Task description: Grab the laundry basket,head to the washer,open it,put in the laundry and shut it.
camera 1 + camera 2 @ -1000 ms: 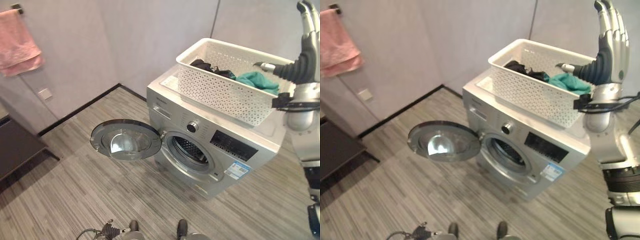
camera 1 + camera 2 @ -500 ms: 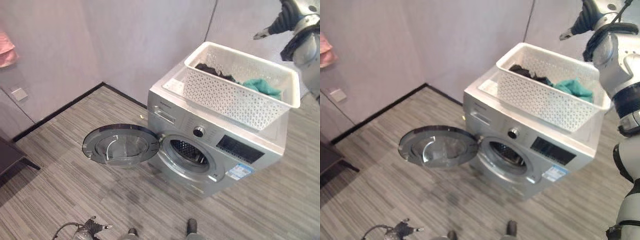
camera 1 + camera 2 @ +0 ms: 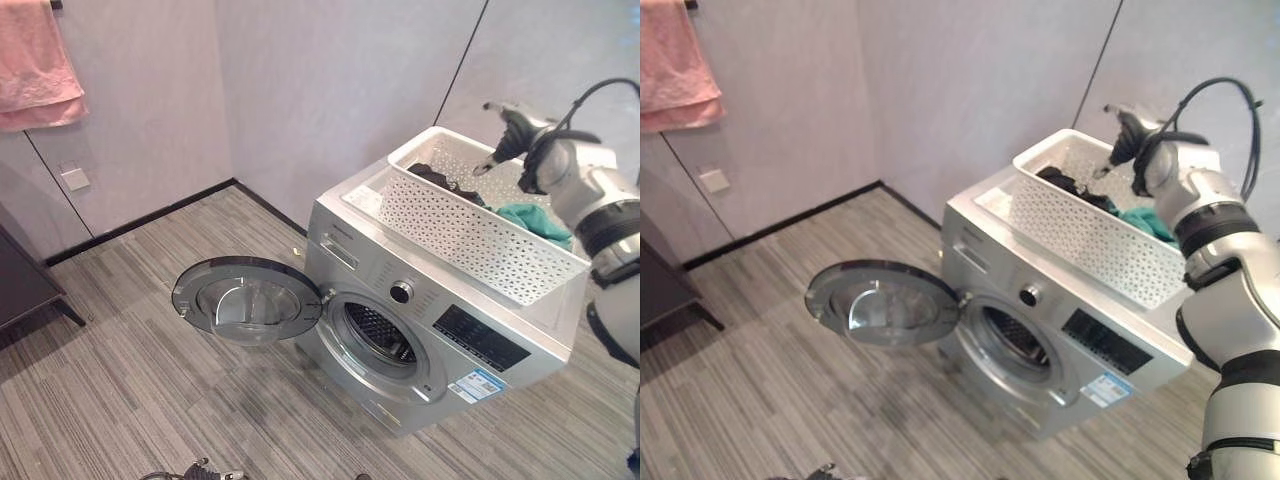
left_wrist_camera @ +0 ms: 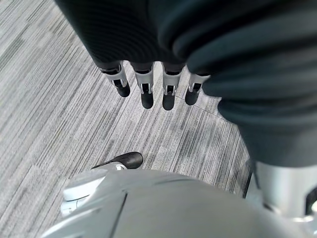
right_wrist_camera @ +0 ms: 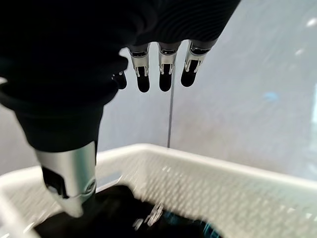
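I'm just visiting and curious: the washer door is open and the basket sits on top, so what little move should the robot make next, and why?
Probably lower the right hand into the white basket onto the dark clothes. It hangs open above them, holding nothing, while the washer door is already open and the drum looks empty.

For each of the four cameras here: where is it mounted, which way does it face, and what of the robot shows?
Left eye view: head, looking down at the washer, door open; right hand over the laundry basket.
Right eye view: same scene, slightly offset.
Left wrist view: faces the floor; left hand, fingers straight.
Right wrist view: faces into the basket; both eye views share it.
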Controlling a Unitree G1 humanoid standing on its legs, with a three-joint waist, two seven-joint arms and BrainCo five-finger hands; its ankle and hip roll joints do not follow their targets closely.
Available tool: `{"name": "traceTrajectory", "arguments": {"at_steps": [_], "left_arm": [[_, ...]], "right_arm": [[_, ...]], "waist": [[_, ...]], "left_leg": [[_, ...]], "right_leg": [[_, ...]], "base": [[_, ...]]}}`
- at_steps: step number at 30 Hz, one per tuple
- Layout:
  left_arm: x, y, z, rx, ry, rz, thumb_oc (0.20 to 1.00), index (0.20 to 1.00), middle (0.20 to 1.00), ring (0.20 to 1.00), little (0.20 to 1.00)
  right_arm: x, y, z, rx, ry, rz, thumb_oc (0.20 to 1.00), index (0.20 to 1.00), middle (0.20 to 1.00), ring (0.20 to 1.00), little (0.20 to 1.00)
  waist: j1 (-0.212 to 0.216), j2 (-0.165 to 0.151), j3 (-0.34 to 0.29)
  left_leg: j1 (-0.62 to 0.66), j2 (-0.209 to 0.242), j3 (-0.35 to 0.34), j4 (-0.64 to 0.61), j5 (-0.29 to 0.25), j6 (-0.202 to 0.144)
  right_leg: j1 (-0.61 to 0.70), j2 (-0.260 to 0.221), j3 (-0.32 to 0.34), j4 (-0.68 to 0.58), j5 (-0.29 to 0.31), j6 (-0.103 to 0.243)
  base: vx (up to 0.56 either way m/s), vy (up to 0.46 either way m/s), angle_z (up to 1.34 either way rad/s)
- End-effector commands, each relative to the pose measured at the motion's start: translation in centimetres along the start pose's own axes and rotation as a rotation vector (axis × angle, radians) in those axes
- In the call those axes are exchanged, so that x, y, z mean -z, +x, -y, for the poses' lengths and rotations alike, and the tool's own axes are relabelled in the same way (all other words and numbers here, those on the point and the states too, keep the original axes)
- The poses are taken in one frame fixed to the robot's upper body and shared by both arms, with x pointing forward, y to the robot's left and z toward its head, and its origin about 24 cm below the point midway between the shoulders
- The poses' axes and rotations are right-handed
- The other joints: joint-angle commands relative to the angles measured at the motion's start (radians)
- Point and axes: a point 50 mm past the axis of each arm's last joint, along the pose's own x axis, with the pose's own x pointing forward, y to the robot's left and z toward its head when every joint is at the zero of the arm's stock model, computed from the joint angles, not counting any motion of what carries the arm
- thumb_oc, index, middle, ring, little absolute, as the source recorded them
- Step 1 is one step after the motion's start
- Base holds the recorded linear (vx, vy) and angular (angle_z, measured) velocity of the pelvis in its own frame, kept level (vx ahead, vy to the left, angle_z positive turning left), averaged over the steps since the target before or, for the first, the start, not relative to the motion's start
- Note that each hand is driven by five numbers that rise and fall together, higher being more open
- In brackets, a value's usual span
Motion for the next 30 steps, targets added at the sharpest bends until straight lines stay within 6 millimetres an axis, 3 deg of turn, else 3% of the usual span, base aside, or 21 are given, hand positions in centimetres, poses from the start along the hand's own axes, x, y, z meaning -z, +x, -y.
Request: {"name": "traceTrajectory", "arguments": {"at_steps": [1, 5, 14, 18, 22, 25, 26, 28, 29, 30], "left_arm": [[1.1, -0.1, -0.6, 0.013, 0.05, -0.046, 1.0, 1.0, 1.0, 1.0, 1.0], [0.9, 0.0, -0.9, 0.006, 0.031, -0.034, 1.0, 1.0, 1.0, 1.0, 1.0], [-0.2, 0.1, -1.7, -0.014, -0.003, 0.005, 1.0, 1.0, 1.0, 1.0, 1.0], [-0.7, 0.2, -1.7, -0.018, -0.012, 0.019, 1.0, 1.0, 1.0, 1.0, 1.0], [-0.7, 0.2, -1.3, -0.01, 0.006, 0.017, 1.0, 1.0, 1.0, 1.0, 1.0], [-0.8, 0.2, -1.1, -0.006, 0.045, 0.013, 1.0, 1.0, 1.0, 1.0, 1.0], [-0.8, 0.2, -1.1, -0.006, 0.045, 0.014, 1.0, 1.0, 1.0, 1.0, 1.0], [-1.3, 0.2, -0.1, 0.044, 0.141, 0.035, 1.0, 1.0, 1.0, 1.0, 1.0], [-1.3, 0.2, -0.1, 0.044, 0.141, 0.036, 1.0, 1.0, 1.0, 1.0, 1.0], [-1.6, 0.2, 0.1, 0.068, 0.192, 0.049, 1.0, 1.0, 1.0, 1.0, 1.0]], "right_arm": [[1.0, -0.1, 3.0, 0.04, 0.013, -0.047, 1.0, 1.0, 1.0, 1.0, 1.0], [1.9, -0.1, 1.8, -0.004, 0.011, -0.084, 1.0, 1.0, 1.0, 1.0, 1.0], [4.9, -0.8, 1.5, -0.023, 0.012, -0.197, 1.0, 1.0, 1.0, 1.0, 1.0], [6.8, -1.7, 3.2, 0.039, 0.059, -0.247, 1.0, 1.0, 1.0, 1.0, 1.0], [7.1, -2.0, 4.2, 0.08, 0.11, -0.237, 1.0, 1.0, 1.0, 1.0, 1.0], [7.4, -2.9, 6.9, 0.16, 0.188, -0.191, 1.0, 1.0, 1.0, 1.0, 1.0], [7.4, -2.9, 6.9, 0.16, 0.189, -0.191, 1.0, 1.0, 1.0, 1.0, 1.0], [8.4, -4.0, 9.1, 0.22, 0.226, -0.188, 1.0, 1.0, 1.0, 1.0, 1.0], [8.4, -4.0, 9.1, 0.22, 0.226, -0.188, 1.0, 1.0, 1.0, 1.0, 1.0], [9.0, -4.7, 10.1, 0.249, 0.242, -0.184, 1.0, 1.0, 1.0, 1.0, 1.0]], "waist": [[0.035, -0.007, 0.022], [0.055, -0.007, 0.038], [0.079, -0.002, 0.059], [0.076, 0.0, 0.061], [0.066, -0.003, 0.056], [0.039, 0.001, 0.054], [0.038, 0.0, 0.052], [-0.007, 0.024, 0.073], [-0.007, 0.024, 0.071], [-0.035, 0.04, 0.082]], "left_leg": [[-0.068, -0.002, -0.053, 0.009, -0.028, 0.03], [-0.104, -0.004, -0.068, 0.012, -0.017, 0.025], [-0.151, -0.006, -0.1, 0.016, -0.002, 0.016], [-0.159, -0.006, -0.109, 0.021, -0.003, 0.012], [-0.147, -0.017, -0.104, 0.038, -0.025, 0.022], [-0.124, -0.042, -0.098, 0.087, -0.071, 0.048], [-0.127, -0.044, -0.098, 0.086, -0.069, 0.048], [-0.107, -0.071, -0.11, 0.132, -0.096, 0.085], [-0.11, -0.072, -0.109, 0.131, -0.094, 0.086], [-0.086, -0.083, -0.123, 0.137, -0.108, 0.104]], "right_leg": [[-0.031, -0.064, -0.004, 0.079, -0.044, 0.041], [-0.04, -0.066, -0.023, 0.071, -0.042, 0.04], [-0.049, -0.062, -0.057, 0.067, -0.053, 0.035], [-0.047, -0.061, -0.067, 0.075, -0.061, 0.033], [-0.038, -0.07, -0.06, 0.087, -0.058, 0.038], [-0.045, -0.093, -0.017, 0.172, -0.056, 0.043], [-0.048, -0.094, -0.017, 0.171, -0.054, 0.044], [-0.124, -0.076, 0.094, 0.362, -0.016, 0.033], [-0.127, -0.077, 0.096, 0.361, -0.015, 0.033], [-0.17, -0.029, 0.168, 0.454, -0.03, 0.017]], "base": [[0.02, 0.006, 0.21], [0.0, 0.0, 0.15], [0.02, -0.009, 0.15], [0.04, -0.001, 0.18], [0.05, 0.038, 0.0], [0.06, 0.14, -0.03], [0.02, 0.177, 0.03], [0.0, 0.209, 0.04], [0.04, 0.189, -0.02], [0.06, 0.144, 0.01]]}}
